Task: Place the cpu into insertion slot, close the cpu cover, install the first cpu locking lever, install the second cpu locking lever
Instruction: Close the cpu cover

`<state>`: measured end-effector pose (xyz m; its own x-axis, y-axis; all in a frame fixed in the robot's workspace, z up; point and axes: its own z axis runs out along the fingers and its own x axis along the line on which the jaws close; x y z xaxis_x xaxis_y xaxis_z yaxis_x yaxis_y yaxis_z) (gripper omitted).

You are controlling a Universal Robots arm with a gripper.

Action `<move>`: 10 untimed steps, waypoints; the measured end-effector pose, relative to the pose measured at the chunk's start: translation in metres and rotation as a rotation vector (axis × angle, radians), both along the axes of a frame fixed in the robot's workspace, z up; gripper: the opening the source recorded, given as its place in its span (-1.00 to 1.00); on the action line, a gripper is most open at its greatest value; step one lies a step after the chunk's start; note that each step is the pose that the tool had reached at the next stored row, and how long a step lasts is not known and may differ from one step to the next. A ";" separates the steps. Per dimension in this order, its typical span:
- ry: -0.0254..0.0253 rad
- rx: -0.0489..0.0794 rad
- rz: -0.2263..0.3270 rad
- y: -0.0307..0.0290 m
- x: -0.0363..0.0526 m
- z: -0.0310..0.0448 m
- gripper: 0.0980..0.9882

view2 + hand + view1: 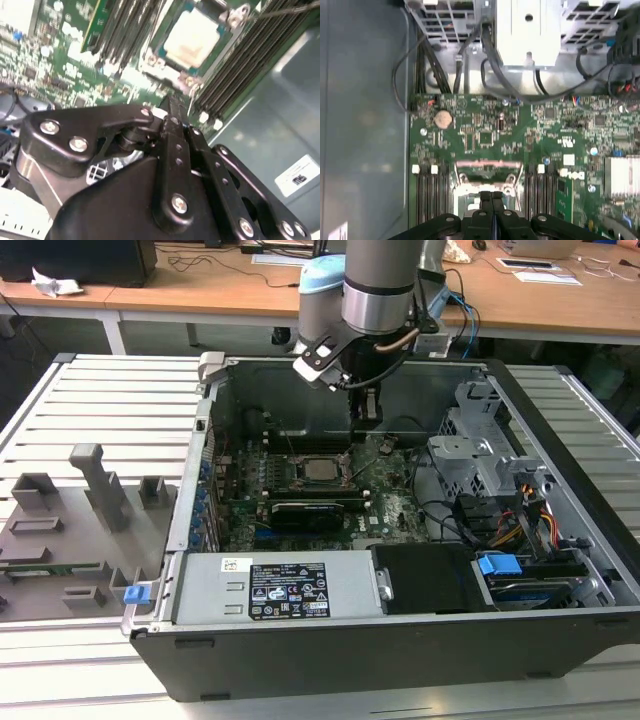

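The cpu (321, 469) lies flat in the insertion slot (345, 462) on the green board inside the open case. In the second wrist view its pale metal top (192, 37) shows through the window of the cpu cover (152, 60), which lies flat around it. My gripper (367, 412) hangs just above the board, by the socket's edge toward the exterior view's right. Its black fingers (485, 200) are pressed together with nothing between them. A thin wire lever (194, 100) runs beside the fingertips (172, 112). The socket's near rim (487, 165) lies just ahead of the gripper.
A black graphics card (305, 510) sits in front of the socket, and memory slots (427, 195) flank it. A grey drive cage (480, 455) and cables (520, 525) fill the exterior view's right. The power supply (275, 585) lies in front. A grey fixture tray (70, 530) lies outside, left.
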<state>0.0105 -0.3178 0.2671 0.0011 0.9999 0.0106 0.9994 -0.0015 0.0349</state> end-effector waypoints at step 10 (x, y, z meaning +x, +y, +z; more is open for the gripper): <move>0.0005 0.000 0.000 0.0000 0.0337 0.0005 -0.98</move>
